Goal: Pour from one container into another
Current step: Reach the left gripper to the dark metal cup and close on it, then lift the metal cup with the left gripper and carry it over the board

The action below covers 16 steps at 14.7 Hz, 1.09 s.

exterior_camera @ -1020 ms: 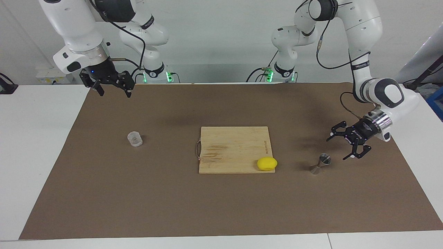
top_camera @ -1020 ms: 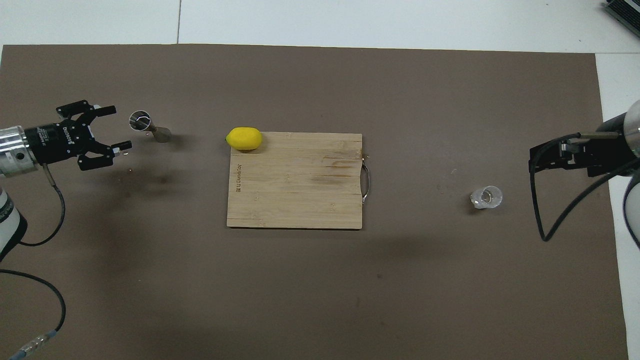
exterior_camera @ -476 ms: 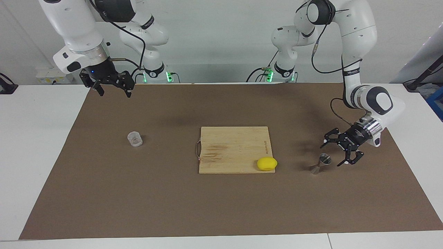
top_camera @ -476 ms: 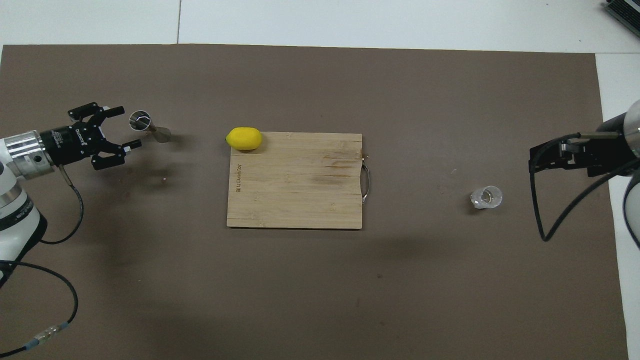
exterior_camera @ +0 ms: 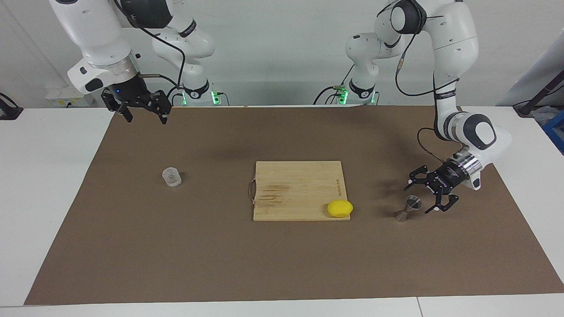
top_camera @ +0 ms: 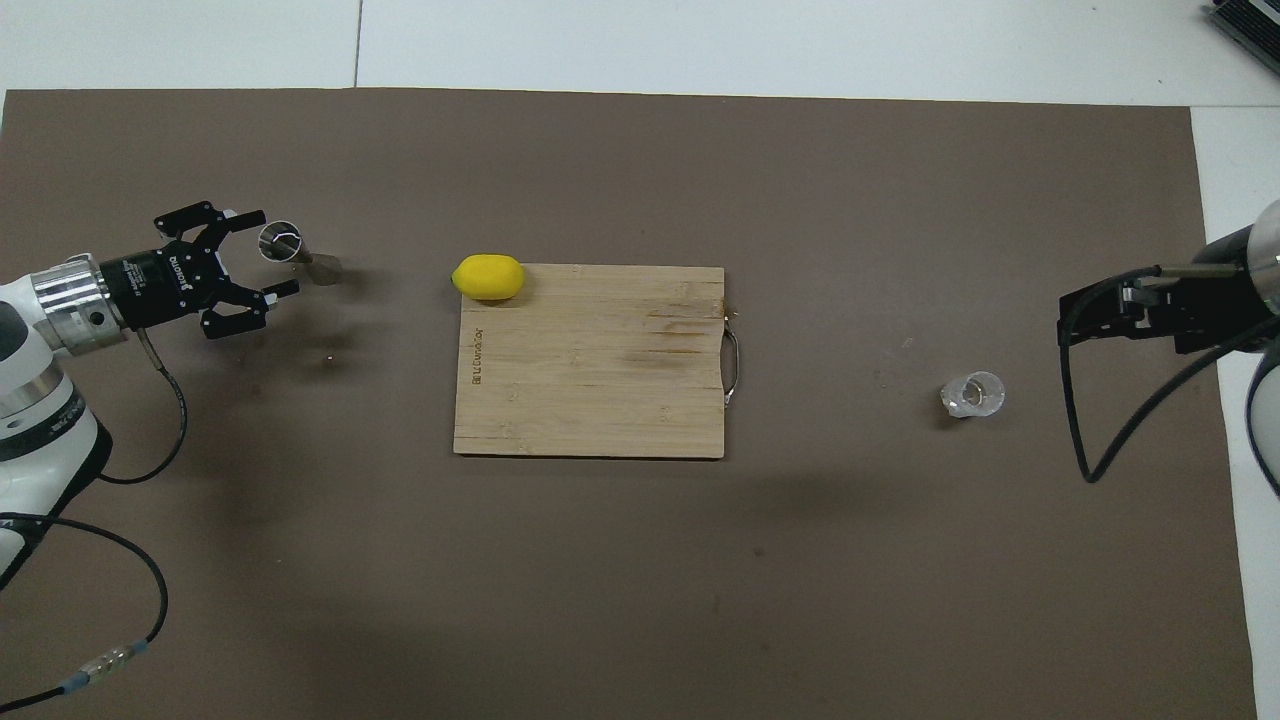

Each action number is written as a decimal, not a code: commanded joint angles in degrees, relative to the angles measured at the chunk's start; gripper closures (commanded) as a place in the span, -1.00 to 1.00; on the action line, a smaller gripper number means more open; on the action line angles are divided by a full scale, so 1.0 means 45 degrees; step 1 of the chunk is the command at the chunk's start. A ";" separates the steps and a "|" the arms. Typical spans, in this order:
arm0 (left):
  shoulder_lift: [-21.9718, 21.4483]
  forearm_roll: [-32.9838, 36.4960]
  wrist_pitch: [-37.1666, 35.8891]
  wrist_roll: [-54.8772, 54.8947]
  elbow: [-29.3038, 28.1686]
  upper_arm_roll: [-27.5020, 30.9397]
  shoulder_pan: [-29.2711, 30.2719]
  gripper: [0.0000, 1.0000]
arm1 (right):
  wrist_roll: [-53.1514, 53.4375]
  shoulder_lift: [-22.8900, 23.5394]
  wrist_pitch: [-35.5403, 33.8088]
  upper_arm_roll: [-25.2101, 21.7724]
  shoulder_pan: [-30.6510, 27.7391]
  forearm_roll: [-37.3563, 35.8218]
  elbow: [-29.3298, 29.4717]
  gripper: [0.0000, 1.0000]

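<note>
Overhead view: left gripper point(top_camera: 274, 254) gaped open beside the jigger point(top_camera: 297, 254), at its nine o'clock. Right gripper point(exterior_camera: 144, 116) waited open, well above the cup point(exterior_camera: 172, 177).

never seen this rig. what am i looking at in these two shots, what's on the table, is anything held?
Two white robot arms stand at a table covered by a brown mat. One picture faces the robots from across the table; the other looks down from above their end.

On the mat: a wooden cutting board in the middle with a lemon on its corner, a clear cup toward the right arm's end, and an upright steel jigger toward the left arm's end.

The left hand is low and open, its fingers on either side of the jigger's top, not closed on it. The right hand waits raised and open over the mat near the clear cup. Nothing is held.
</note>
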 commanded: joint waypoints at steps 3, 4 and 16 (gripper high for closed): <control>0.0017 -0.0484 -0.0035 0.0264 0.0047 -0.0040 0.0022 -1.00 | 0.0125 -0.0211 0.0033 0.0077 -0.0179 0.0246 -0.0229 -1.00; 0.0017 -0.0484 -0.0035 0.0264 0.0027 -0.0040 0.0022 -0.97 | 0.0125 -0.0211 0.0053 0.0077 -0.0179 0.0246 -0.0229 -1.00; 0.0017 -0.0367 -0.0561 -0.0262 0.0494 -0.0292 0.0100 1.00 | 0.0125 -0.0211 0.0033 0.0077 -0.0179 0.0246 -0.0229 -1.00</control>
